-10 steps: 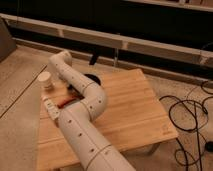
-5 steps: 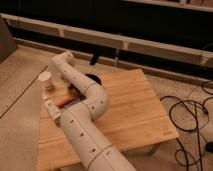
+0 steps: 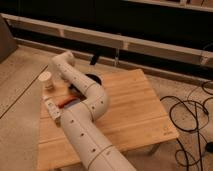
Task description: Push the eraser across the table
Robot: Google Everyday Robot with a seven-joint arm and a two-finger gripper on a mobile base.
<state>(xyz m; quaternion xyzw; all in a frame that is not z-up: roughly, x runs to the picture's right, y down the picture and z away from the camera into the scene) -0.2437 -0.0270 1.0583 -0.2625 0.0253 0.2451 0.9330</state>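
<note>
The light wooden table (image 3: 135, 107) with a plank-striped top fills the middle of the camera view. My white arm (image 3: 87, 107) rises from the bottom edge, bends over the table's left part and folds back down near its far left corner. My gripper (image 3: 75, 90) is a dark shape low over the table there, mostly hidden behind the arm. A white oblong block (image 3: 52, 111), possibly the eraser, lies at the table's left edge, left of the arm. A red-orange item (image 3: 65, 102) lies between the block and the arm, partly hidden.
A paper cup (image 3: 46, 80) stands at the table's far left corner. A dark round object (image 3: 94, 78) sits behind the arm. Black cables (image 3: 187, 117) lie on the floor to the right. A dark wall with rails (image 3: 125, 42) runs behind the table.
The arm has barely shifted. The cup, the white block and the red-orange item stay where they were.
</note>
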